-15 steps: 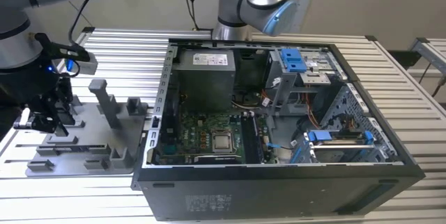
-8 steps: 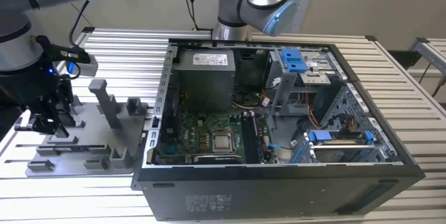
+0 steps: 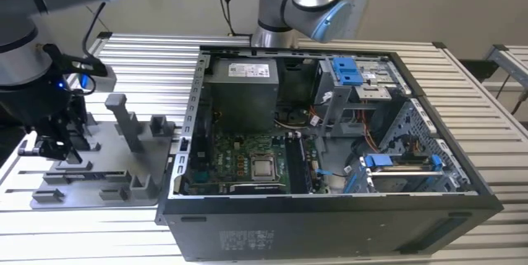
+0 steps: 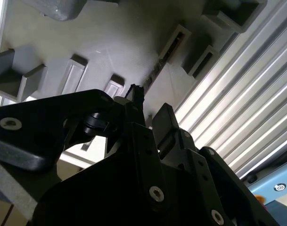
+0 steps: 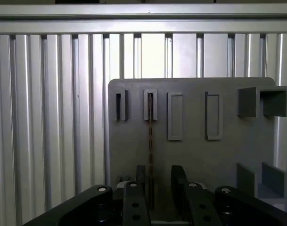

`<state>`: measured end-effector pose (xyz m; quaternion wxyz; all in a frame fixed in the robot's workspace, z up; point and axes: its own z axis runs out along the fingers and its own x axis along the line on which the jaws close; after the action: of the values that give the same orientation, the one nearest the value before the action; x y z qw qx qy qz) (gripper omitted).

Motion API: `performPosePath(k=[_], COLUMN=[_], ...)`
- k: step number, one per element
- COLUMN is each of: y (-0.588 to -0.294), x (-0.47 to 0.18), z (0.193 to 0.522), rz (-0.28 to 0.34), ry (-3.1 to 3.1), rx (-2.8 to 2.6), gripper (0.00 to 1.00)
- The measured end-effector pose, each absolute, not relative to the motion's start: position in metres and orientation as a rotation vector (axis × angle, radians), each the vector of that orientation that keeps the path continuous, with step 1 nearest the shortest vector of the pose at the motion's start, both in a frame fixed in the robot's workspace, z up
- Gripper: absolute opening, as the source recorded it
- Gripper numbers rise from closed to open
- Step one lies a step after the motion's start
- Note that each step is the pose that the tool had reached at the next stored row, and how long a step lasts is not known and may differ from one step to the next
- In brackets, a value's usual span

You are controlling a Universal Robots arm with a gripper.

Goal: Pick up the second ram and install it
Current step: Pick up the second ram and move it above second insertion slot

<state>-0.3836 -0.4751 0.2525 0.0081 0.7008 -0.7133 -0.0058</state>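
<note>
The claw (image 3: 49, 146), black and two-fingered, hangs low at the exterior view's left. It is just above the grey plastic holder tray (image 3: 103, 154), which lies flat on the ribbed aluminium bench (image 3: 148, 61).

In both wrist views the claw (image 5: 158, 168) (image 4: 149, 100) is spread, with its fingers (image 5: 177, 181) on either side of the second ram (image 5: 151, 136) (image 4: 155, 70). This is a thin dark memory stick, seen edge-on as a narrow line. One finger stands close beside the stick. A strip of bare tray (image 5: 134, 150) shows between the stick and the other finger, so nothing is pinched. The second ram stands on its long edge on the holder tray (image 4: 115, 42), and its far end sits in one of the narrow raised slots. Other empty rectangular sockets and blocky uprights rise from the same grey plate. The bench (image 5: 49, 117) (image 4: 237, 103) shows behind it as bright ribs.

Toward the exterior view's right, beside the tray, lies an open black computer case (image 3: 330, 228). A green motherboard (image 3: 239, 160) sits in the case's lower middle, well apart from the claw.
</note>
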Motion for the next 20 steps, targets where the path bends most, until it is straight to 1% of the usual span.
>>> performPosePath(k=[20], y=[-0.477], x=[-0.387], z=[0.230], rz=[-0.017], ry=[-2.230], rx=[2.191], gripper=[0.36])
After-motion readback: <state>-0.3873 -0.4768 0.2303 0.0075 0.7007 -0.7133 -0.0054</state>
